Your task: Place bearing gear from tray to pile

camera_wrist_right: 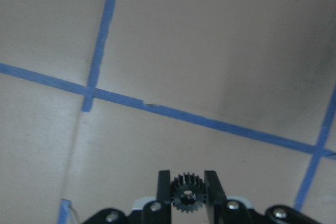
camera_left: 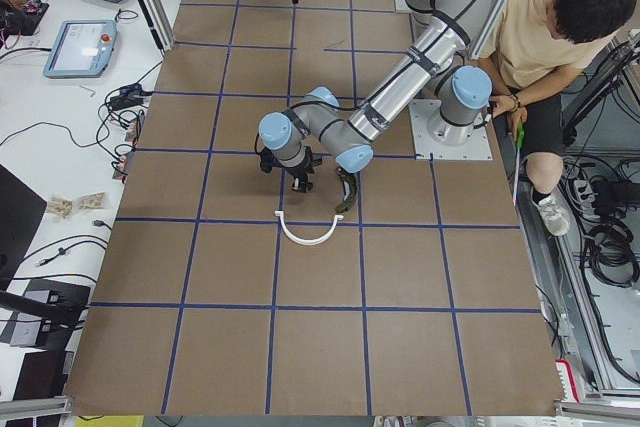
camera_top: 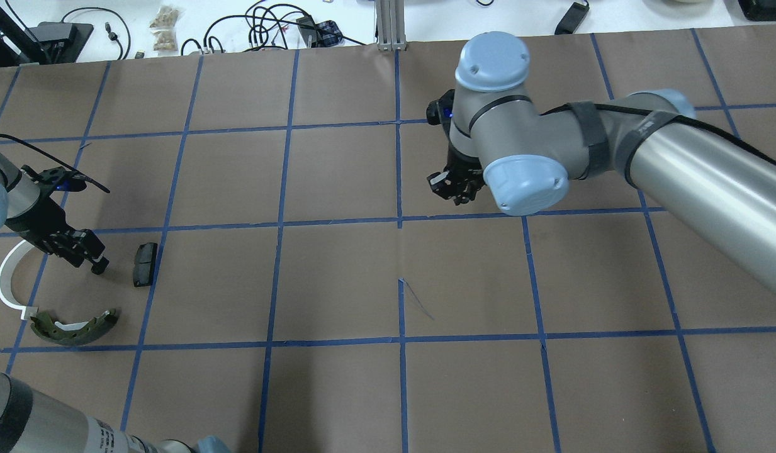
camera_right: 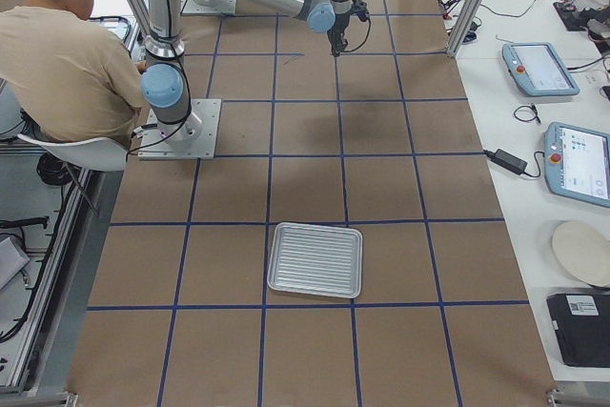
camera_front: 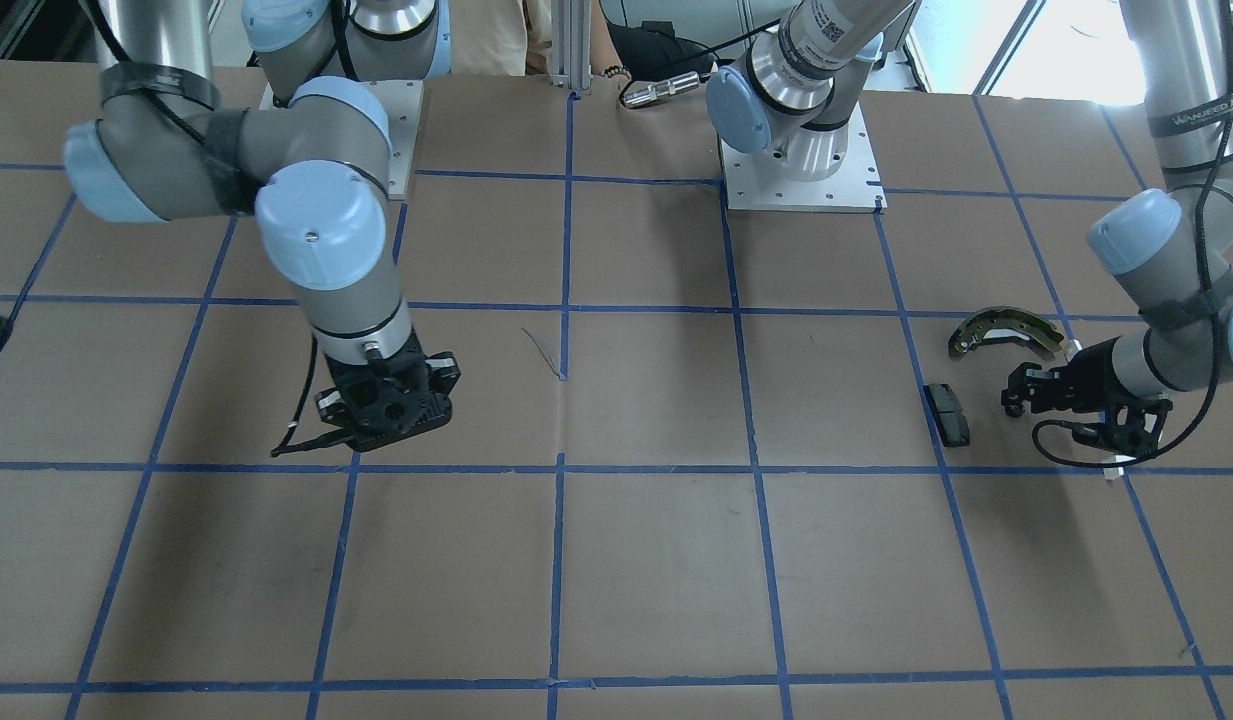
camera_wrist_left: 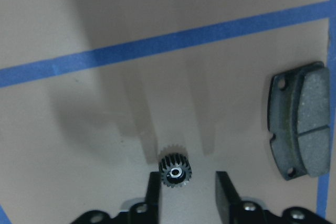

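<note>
Exterior right view, nearest first: the silvery tray (camera_right: 315, 259) with a ribbed floor lies in the lower middle of the brown-paper table (camera_right: 400, 178), and the table's edge runs down the frame's right.

In the right wrist view, the right gripper (camera_wrist_right: 187, 181) is clamped on a small black bearing gear (camera_wrist_right: 187, 196) over plain brown paper.

In the left wrist view, the left gripper (camera_wrist_left: 189, 195) has its jaws apart. A second gear (camera_wrist_left: 175, 171) sits just beside the frame-left finger, and the dark brake pad (camera_wrist_left: 299, 124) lies apart at frame right.

Seen from overhead, the pile is at lower left: that pad, a white plastic arc (camera_top: 7, 277) and an olive brake shoe (camera_top: 76, 327). Several open grid squares separate it from the right gripper at upper centre.

In the front-facing view, a strap (camera_front: 1191, 120) at upper right bears white lettering that seems to read WANJEED.
</note>
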### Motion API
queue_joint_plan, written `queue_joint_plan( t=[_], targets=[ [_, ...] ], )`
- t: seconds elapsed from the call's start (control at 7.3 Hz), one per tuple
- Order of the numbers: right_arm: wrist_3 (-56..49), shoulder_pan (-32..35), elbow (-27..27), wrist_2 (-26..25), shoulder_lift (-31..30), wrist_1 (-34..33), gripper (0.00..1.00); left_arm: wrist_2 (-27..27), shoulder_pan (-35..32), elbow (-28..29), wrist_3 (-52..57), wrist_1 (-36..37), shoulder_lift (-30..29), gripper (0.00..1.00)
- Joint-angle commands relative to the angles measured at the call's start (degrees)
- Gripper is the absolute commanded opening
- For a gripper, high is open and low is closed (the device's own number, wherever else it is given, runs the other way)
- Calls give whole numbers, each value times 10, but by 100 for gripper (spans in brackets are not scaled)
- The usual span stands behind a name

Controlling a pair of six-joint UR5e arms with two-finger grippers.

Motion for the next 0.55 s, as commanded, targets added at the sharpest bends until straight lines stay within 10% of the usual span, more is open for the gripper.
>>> queue_joint_plan(
  t=[0.0, 0.27, 0.41],
  targets=[
    [165, 80, 0, 33, 42, -26, 9, -15, -25, 30, -74, -49, 15, 100],
    [249, 106, 1, 59, 76, -70, 23, -18, -92, 70, -136, -125, 36, 100],
    [245, 107, 2, 56, 78, -76, 83, -29, -126, 75, -162, -135, 50, 100]
  ],
)
